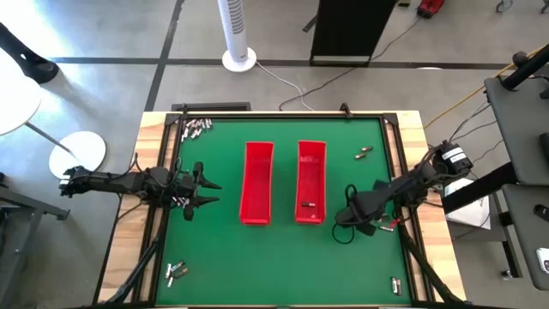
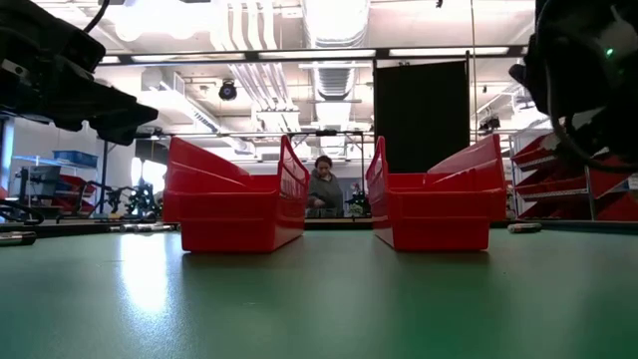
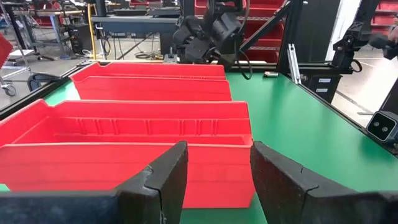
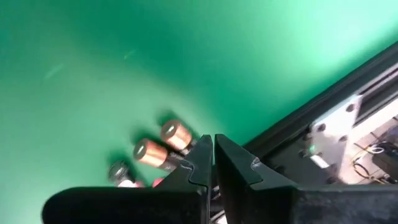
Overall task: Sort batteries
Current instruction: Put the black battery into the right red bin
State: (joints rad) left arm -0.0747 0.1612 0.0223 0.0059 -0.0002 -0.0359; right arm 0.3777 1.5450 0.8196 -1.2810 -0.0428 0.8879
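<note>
Green matting covers the desk (image 1: 283,257), framed in black rail on pale wood. Two red trays stand side by side at centre: the left tray (image 1: 256,183) looks empty, and the right tray (image 1: 311,181) holds at least one battery (image 1: 307,205) near its six o'clock end.

The loose batteries lie in scattered groups: a cluster at eleven o'clock (image 1: 196,127), a few at seven o'clock (image 1: 176,272), a pair at two o'clock (image 1: 364,154), one or two at five o'clock (image 1: 395,285), and some at four o'clock beside the right arm (image 4: 163,144), copper-ended in the right wrist view.

The right claw (image 4: 213,163) is clenched with nothing between its fingers, and hangs just beside that four o'clock group near the black rail. The left claw (image 3: 214,177) is released and empty, at nine o'clock, facing the left tray.

Judgement: the step in hand is a pick from the four o'clock group. To do it well, the right claw must part its fingers before descending, straddle one battery across its round body, and keep clear of its neighbours and the rail. Round cells roll readily on the smooth mat, so a centred, square closure is advisable.

Beyond the desk: a grey floor, a white tower fan (image 1: 237,34), a black panel (image 2: 421,115), red shelving, and a person (image 2: 323,187) seated between the trays in the low view.
</note>
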